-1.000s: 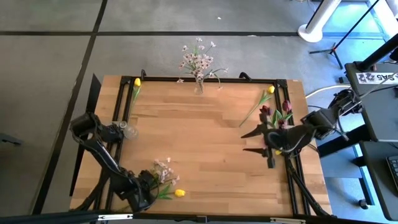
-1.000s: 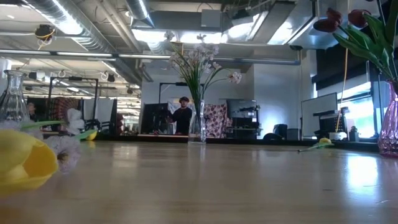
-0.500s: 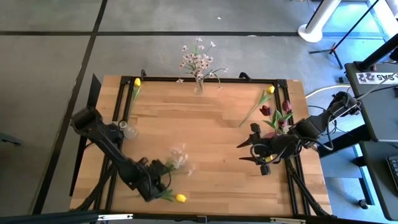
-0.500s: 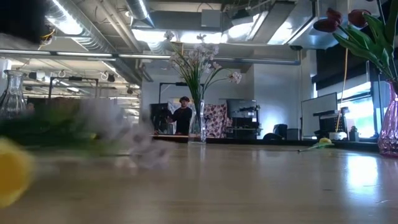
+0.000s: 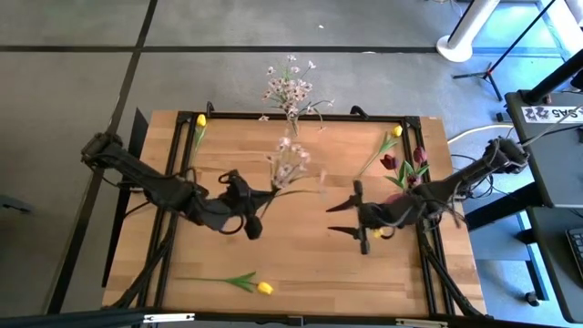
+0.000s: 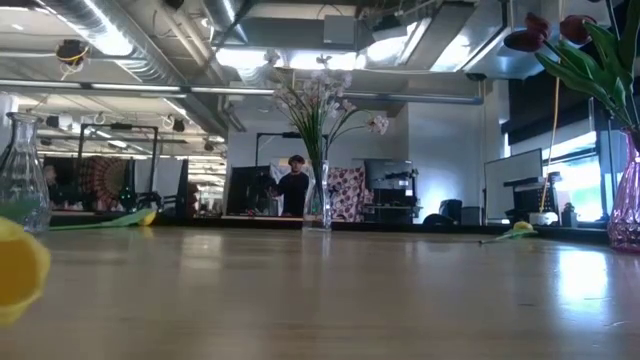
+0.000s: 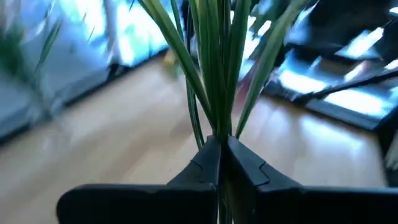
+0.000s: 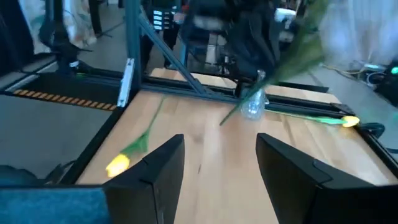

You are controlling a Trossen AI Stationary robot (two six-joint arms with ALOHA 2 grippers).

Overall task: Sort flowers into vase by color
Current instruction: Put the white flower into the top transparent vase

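Note:
A spray of pale pink-white blossoms (image 5: 290, 164) hangs in the air over the table's middle, with my left gripper (image 5: 258, 208) shut on its green stems. To its right my right gripper (image 5: 347, 220) stands open above the table and touches nothing. A second pink-white spray stands in a clear vase (image 5: 291, 123) at the far edge. Maroon tulips stand in a pinkish vase (image 5: 410, 171) at the right. One yellow tulip (image 5: 260, 287) lies near the front edge, one (image 5: 199, 122) at the far left and one (image 5: 392, 137) at the far right. My left gripper pinches the bundle of green stems (image 7: 217, 118) between its two fingers, toward the stems' lower end. The fingers come from the table's left, close to level. The spray is lifted clear of the table, with its blossoms (image 5: 288, 157) toward the far edge.
An empty clear glass vase (image 6: 20, 180) stands at the table's left side, also in the right wrist view (image 8: 254, 104). A black frame rail (image 5: 301, 116) runs around the table. Bare wood (image 5: 310, 264) lies between the two arms and the front edge.
My left gripper has risen from the near left corner and gone toward the table's middle, turning as it went. It has carried the pink-white spray up clear of the table; the yellow tulip has stayed by the front edge. My right gripper has sunk and gone left toward the middle.

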